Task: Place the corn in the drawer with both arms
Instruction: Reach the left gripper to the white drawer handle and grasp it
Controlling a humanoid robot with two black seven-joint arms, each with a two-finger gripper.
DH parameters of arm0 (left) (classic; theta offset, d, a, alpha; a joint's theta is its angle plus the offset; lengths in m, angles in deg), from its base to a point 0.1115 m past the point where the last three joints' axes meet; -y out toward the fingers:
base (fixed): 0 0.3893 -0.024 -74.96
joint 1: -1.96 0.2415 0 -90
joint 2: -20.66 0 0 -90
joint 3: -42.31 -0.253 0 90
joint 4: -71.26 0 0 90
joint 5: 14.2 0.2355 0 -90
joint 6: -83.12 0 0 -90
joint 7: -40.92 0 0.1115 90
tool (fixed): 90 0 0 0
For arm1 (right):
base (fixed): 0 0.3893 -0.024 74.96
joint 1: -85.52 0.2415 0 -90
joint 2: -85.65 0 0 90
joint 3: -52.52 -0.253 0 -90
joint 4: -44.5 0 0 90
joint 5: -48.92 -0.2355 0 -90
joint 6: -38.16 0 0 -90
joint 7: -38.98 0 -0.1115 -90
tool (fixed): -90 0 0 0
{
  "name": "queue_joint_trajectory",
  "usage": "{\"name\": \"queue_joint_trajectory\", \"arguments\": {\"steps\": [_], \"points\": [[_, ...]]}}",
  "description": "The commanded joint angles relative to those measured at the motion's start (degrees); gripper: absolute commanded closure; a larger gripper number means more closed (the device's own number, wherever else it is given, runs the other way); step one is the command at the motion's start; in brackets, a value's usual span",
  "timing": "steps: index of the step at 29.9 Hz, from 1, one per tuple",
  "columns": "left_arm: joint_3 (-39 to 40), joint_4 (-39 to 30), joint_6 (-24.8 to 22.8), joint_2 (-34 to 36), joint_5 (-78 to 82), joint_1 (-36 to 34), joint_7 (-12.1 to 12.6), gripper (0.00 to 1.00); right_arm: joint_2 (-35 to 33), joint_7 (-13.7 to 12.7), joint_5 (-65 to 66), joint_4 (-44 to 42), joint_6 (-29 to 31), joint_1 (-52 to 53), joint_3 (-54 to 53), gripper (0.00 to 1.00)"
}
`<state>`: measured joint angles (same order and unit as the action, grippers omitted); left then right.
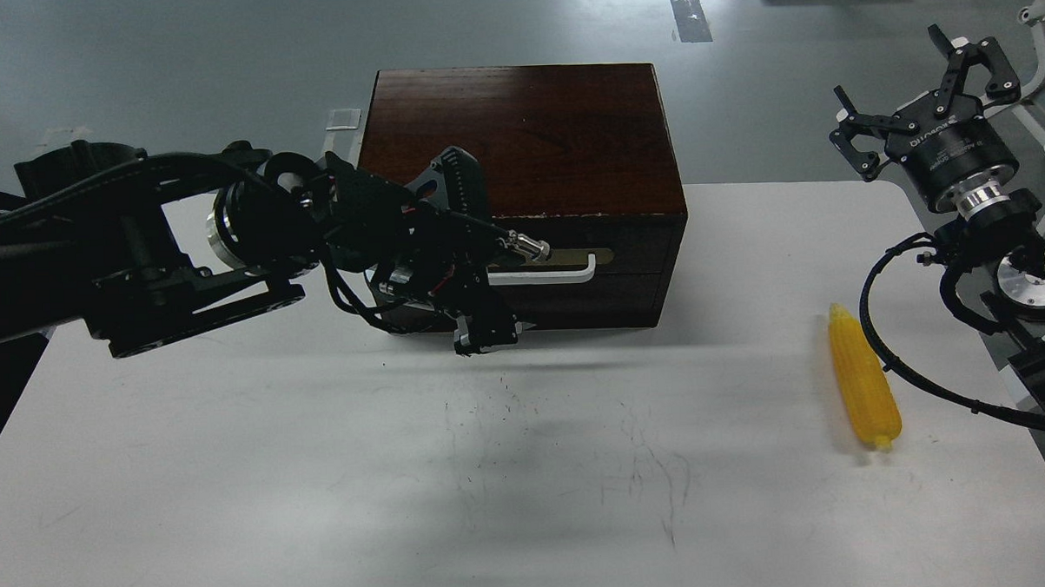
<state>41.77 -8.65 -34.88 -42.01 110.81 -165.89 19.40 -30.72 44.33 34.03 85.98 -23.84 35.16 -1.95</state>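
My left end effector (480,317) reaches across the front of the dark wooden box (517,137), which stands at the far middle of the white bench (320,474). Its black fingers point down in front of the left part of the closed drawer (617,268), covering the left end of the white bar handle (557,273); I cannot tell how its jaws stand. My right end effector (924,97) is raised at the far right, claws spread apart and holding nothing. The corn (863,390) lies on the bench near its right edge, well apart from the box.
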Motion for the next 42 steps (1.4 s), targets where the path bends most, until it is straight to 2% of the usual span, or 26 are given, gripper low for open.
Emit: {"name": "queue_joint_trajectory", "arguments": {"steps": [1, 9, 32, 42], "points": [[-0.3, 0.4, 0.0, -0.2, 0.0, -0.4, 0.0, 0.31, 0.0, 0.0, 0.0, 0.0, 0.0, 0.2, 0.0, 0.0], [-3.3, 1.6, 0.0, -1.4, 0.0, -0.5, 0.1, 0.31, 0.0, 0.0, 0.0, 0.0, 0.0, 0.6, 0.1, 0.0], [-3.3, 2.6, 0.0, -1.9, 0.0, -1.3, -0.1, 0.31, 0.0, 0.1, 0.0, 0.0, 0.0, 1.0, 0.1, 0.0], [-3.4, 5.6, 0.0, -3.1, 0.0, -1.3, 0.2, 0.31, 0.0, 0.1, 0.0, 0.0, 0.0, 1.0, 0.1, 0.0]]}}
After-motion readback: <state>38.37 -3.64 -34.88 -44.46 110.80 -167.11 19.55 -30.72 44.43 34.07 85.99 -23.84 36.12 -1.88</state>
